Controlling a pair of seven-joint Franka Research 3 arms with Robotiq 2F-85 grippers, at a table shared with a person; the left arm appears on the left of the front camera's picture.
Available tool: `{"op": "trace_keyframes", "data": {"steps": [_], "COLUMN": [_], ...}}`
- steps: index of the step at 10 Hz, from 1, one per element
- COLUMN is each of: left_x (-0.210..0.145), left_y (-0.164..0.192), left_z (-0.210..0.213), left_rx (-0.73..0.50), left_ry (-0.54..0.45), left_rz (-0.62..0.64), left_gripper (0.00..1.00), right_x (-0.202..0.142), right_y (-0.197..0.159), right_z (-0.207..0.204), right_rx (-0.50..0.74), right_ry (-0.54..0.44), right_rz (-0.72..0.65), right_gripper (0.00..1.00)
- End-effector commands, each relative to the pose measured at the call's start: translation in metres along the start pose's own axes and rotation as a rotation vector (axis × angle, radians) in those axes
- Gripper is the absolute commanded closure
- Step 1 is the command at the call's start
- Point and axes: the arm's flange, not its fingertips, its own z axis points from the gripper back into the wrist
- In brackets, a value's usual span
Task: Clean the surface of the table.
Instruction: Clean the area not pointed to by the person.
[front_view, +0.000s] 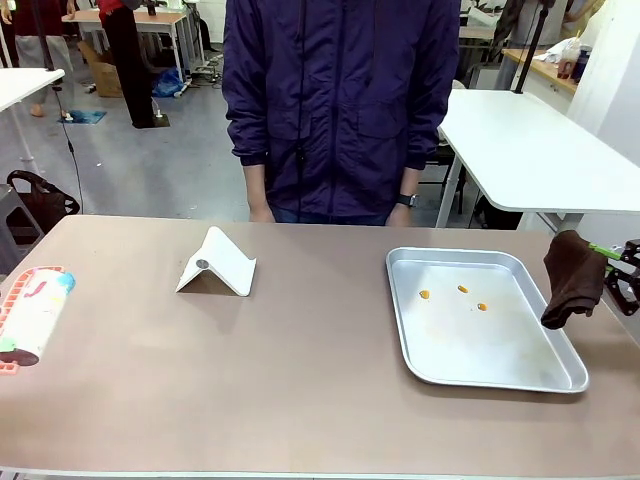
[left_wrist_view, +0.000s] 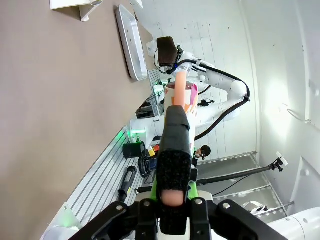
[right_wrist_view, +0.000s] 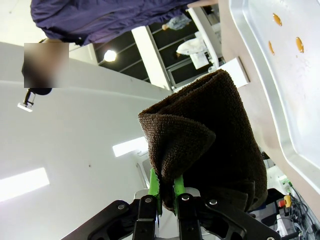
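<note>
The brownish-beige table spans the front view and runs down the left of the left wrist view as a table top. My right gripper hangs at the table's right end beside the tray, shut on a dark brown cloth that droops from it. The right wrist view shows the right gripper with the cloth pinched between its green pads. My left gripper is shut on the peach handle of a white patterned roller tool. This roller tool sits at the table's left end.
A shiny metal tray with three orange spots lies right of centre. A white folded stand rests left of centre. A person in a dark blue jacket stands at the far edge. White tables stand behind.
</note>
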Motion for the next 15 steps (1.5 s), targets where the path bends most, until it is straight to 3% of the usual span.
{"op": "trace_keyframes", "data": {"steps": [1,3,4,6,11,12,13,15], "left_x": [0.002,0.002,0.002,0.002,0.002,0.002,0.002,0.002], "left_y": [-0.002,-0.002,-0.002,-0.002,-0.002,-0.002,-0.002,-0.002], "left_z": [0.0,0.0,0.0,0.0,0.0,0.0,0.0,0.0], "left_rx": [-0.004,-0.004,-0.004,-0.004,-0.004,-0.004,-0.004,-0.004], "left_ry": [-0.005,-0.005,-0.005,-0.005,-0.005,-0.005,-0.005,-0.005], "left_rz": [0.007,0.007,0.007,0.007,0.007,0.007,0.007,0.007], "left_gripper": [0.79,0.79,0.79,0.79,0.79,0.79,0.79,0.79], "right_x": [-0.004,-0.004,0.0,-0.024,-0.001,0.005,0.011,0.025], "right_y": [0.003,0.003,0.0,0.026,0.074,0.077,0.078,0.079], "right_z": [0.0,0.0,0.0,-0.022,-0.113,-0.126,-0.136,-0.147], "right_rx": [0.002,0.002,0.0,-0.184,-0.616,-0.693,-0.786,-0.925], "right_ry": [0.001,0.001,0.0,-0.156,-0.379,-0.387,-0.409,-0.445], "right_rz": [0.007,0.007,0.0,0.076,0.142,0.147,0.192,0.248], "right_gripper": [1.0,1.0,0.87,0.87,0.87,0.87,1.0,1.0]}}
